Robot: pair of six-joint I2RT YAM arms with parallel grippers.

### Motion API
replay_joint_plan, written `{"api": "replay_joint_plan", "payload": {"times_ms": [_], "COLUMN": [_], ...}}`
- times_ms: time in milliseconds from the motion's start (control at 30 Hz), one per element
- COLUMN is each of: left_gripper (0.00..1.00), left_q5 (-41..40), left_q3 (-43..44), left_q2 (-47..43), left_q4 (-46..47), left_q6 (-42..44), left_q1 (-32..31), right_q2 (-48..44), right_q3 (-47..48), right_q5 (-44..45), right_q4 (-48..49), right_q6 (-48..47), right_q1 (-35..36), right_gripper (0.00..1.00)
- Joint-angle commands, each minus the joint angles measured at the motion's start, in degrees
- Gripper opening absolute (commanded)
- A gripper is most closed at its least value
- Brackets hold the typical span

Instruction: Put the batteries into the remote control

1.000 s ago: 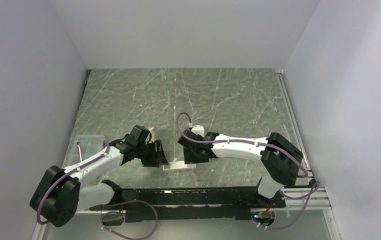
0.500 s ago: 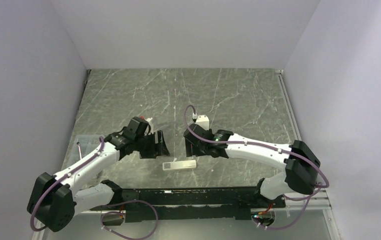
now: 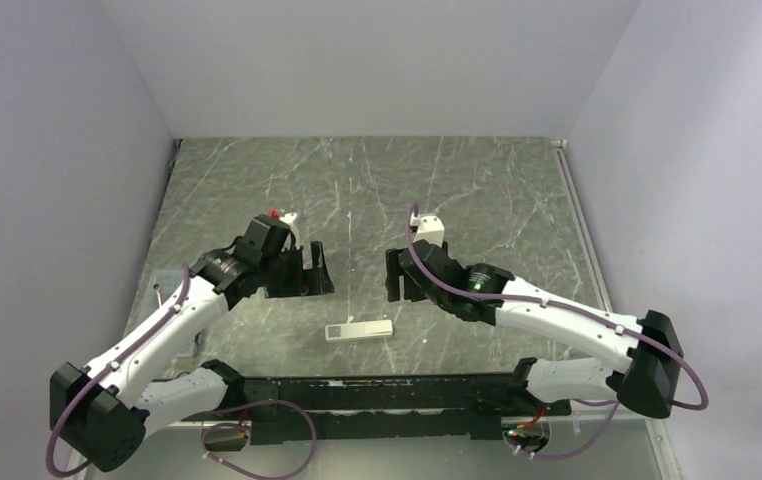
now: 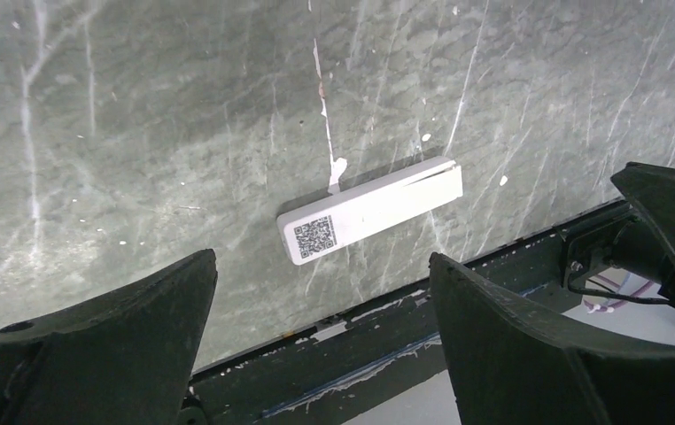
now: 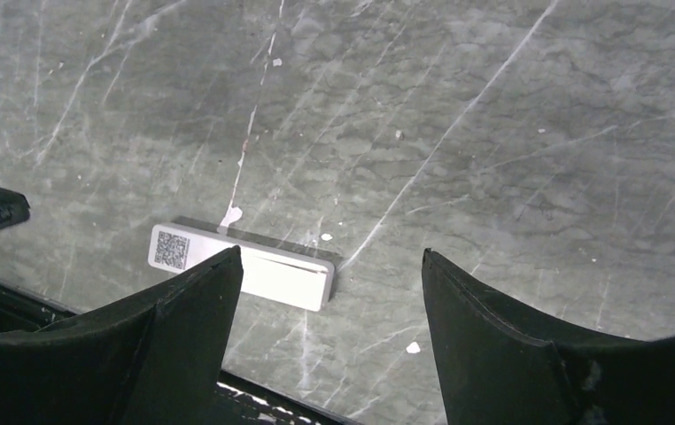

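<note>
remote control (image 4: 369, 210) lies flat; fingers (image 4: 511, 345) apart

Remote (image 4: 369, 210): white, black QR-code square at one end. Table (image 3: 477, 190): grey-green marble, white veins, specks. Left gripper (image 4: 321, 264), right gripper (image 5: 329, 257): black. Arms (image 3: 172, 322): white, black joints. Cables (image 3: 547, 297): purple. Walls (image 3: 357, 70): pale lilac-grey.

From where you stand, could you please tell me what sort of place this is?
Probably a robot test cell in a lab: a grey marble-patterned table boxed in by plain pale walls, the left arm and right arm bolted to a black rail at its near edge, and a white remote control lying on it.
</note>
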Motion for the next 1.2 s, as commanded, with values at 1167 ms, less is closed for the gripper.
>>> {"api": "replay_joint_plan", "payload": {"times_ms": [1167], "left_gripper": [0.99], "left_q5": [-14.35], "left_q3": [16.49], "left_q2": [-14.12], "left_q4": [-1.16], "left_q6": [7.47], "left_q1": [-0.17], "right_q2": [-36.71], "right_q3": [-1.81], "right_q5": [9.97], "right_q4": [12.23], "right_q6": [-29.75], "right_q1": [-0.38], "right_gripper": [1.0]}}
